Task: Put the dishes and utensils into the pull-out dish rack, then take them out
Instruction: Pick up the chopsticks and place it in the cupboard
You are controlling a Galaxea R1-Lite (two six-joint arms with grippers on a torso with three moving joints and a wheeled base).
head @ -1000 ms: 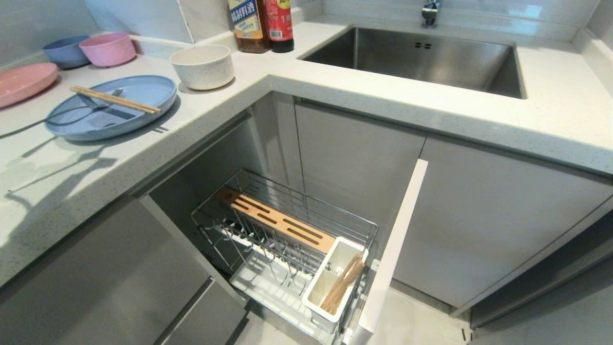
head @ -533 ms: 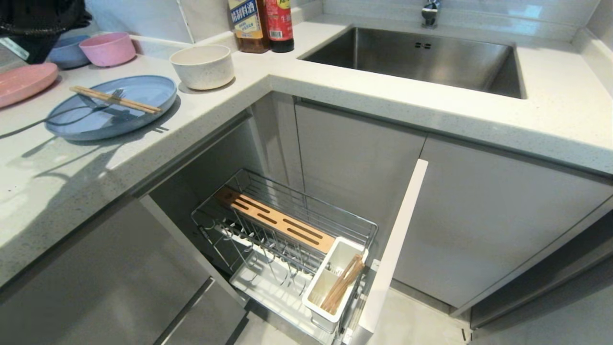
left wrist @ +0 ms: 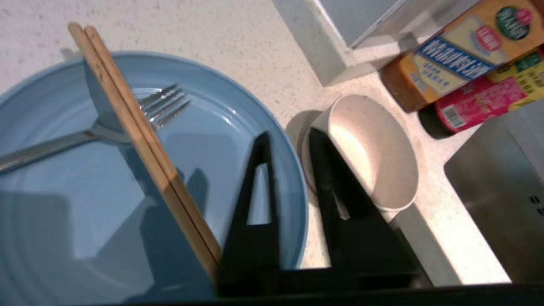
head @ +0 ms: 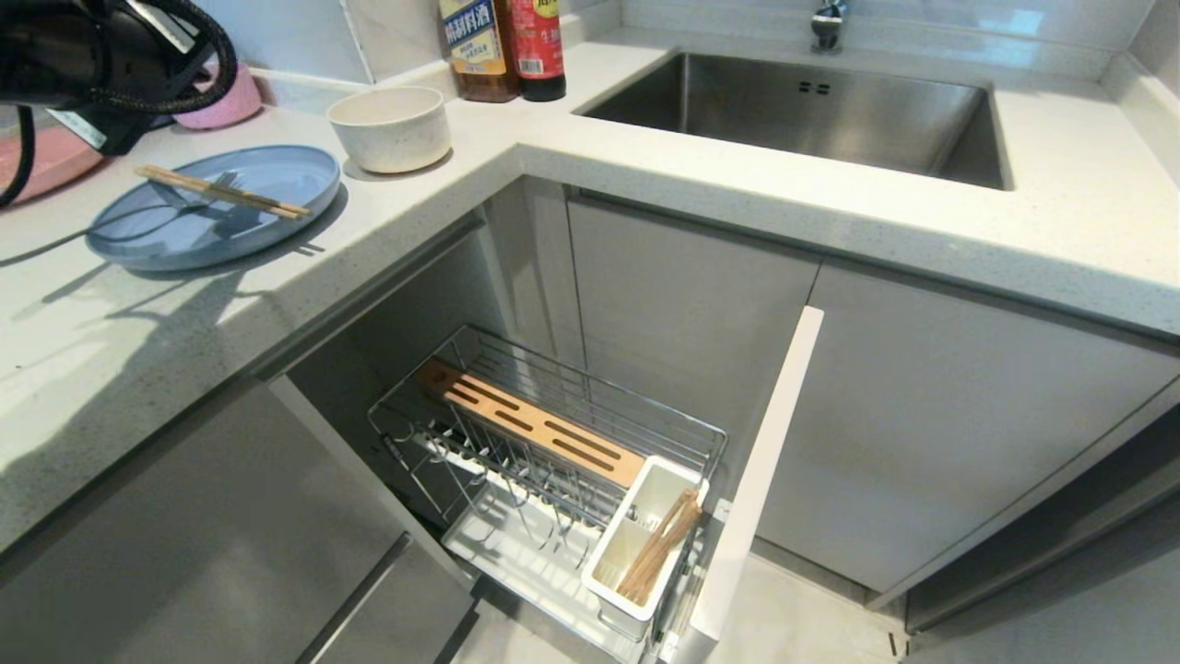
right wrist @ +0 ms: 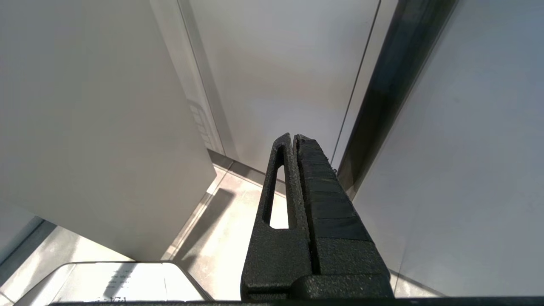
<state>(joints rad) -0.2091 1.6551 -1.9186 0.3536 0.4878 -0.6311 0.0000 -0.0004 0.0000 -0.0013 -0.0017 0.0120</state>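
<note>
Nearest to me, the chrome wire pull-out dish rack (head: pixel 544 480) stands drawn out below the worktop, its narrow pale cabinet front (head: pixel 758 480) at the near end. The white plastic utensil cup (head: pixel 636 544) sits in the corner by that front, with a pair of light-wood chopsticks (head: pixel 659 546) leaning inside. The slotted wooden strip (head: pixel 535 433) runs along the rack's far side.

Up on the pale speckled worktop (head: pixel 120 369), the wide pale blue round plate (head: pixel 217 221) lies close to the front edge, carrying a second pair of thin wooden chopsticks (head: pixel 221 192) crossed over a slim grey metal fork (head: pixel 175 210). My left gripper (left wrist: pixel 287 140) hovers over the plate's rim, jaws parted a narrow way and gripping nothing. The deep cream-white matte bowl (head: pixel 390 127) sits just beyond the plate, near the inner corner. Two sauce bottles (head: pixel 502 46) stand at the back edge.

My right gripper (right wrist: pixel 293 142) hangs parked beside the cabinets, jaws pressed together.
</note>
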